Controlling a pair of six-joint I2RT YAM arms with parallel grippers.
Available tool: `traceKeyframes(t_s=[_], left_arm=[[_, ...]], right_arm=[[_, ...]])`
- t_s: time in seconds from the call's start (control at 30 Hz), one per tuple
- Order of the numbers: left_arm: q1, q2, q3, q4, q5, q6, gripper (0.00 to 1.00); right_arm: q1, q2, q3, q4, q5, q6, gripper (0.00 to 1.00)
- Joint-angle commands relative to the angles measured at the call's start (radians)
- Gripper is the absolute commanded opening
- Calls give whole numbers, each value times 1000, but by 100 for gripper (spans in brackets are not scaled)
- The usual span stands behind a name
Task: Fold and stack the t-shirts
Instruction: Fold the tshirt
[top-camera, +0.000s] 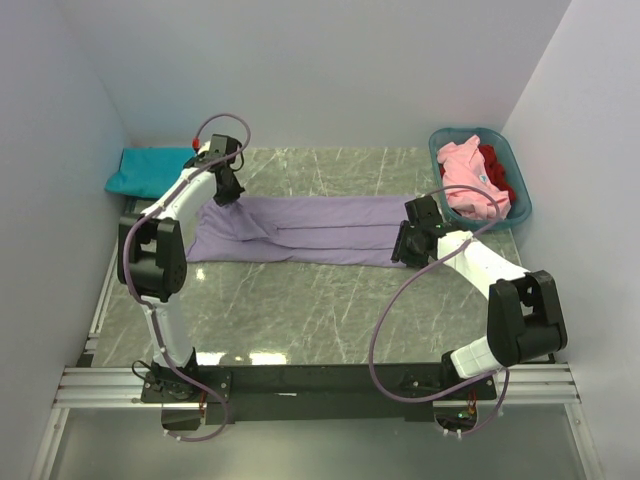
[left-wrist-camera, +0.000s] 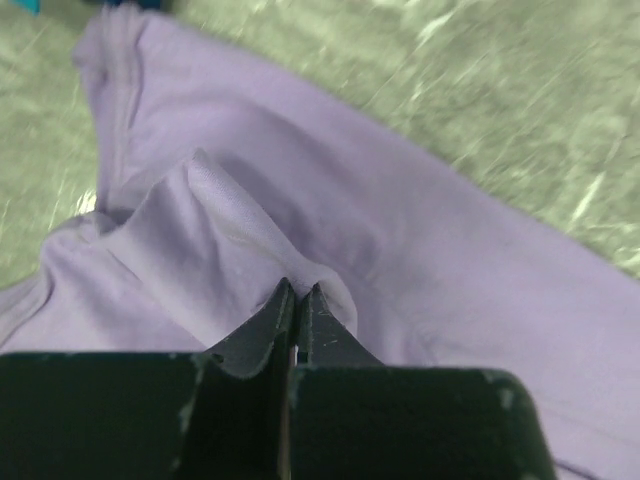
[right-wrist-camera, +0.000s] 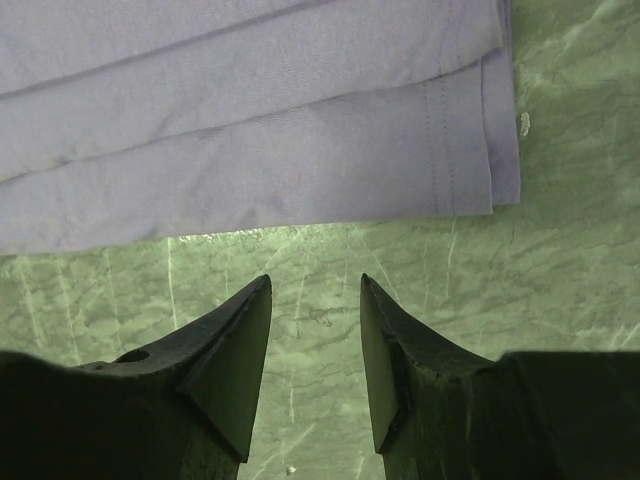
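Observation:
The lavender t-shirt (top-camera: 300, 228) lies across the middle of the table as a long strip, folded lengthwise. My left gripper (top-camera: 228, 192) is at its left end. In the left wrist view the jaws (left-wrist-camera: 298, 290) are shut on a raised pinch of the lavender t-shirt (left-wrist-camera: 420, 220). My right gripper (top-camera: 405, 250) hangs at the strip's right end, open, with nothing between its fingers. In the right wrist view it (right-wrist-camera: 315, 283) is over bare table just short of the layered hem of the lavender t-shirt (right-wrist-camera: 250, 150).
A folded teal t-shirt (top-camera: 150, 170) lies at the far left against the wall. The teal-blue basket (top-camera: 521, 205) at the far right holds a pink t-shirt (top-camera: 468, 185) and a red one (top-camera: 495, 168). White walls close in three sides of the green marble table (top-camera: 300, 310).

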Motion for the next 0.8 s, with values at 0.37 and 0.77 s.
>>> traceKeyframes(t_s=[0.37,0.77], left_arm=[[-3,62,78,144,70,66,7],[12,-27,73,95,34,27,74]], right_arm=[[3,24,40,22,10,-16,48],[-32,15,33,24,10,-3,48]])
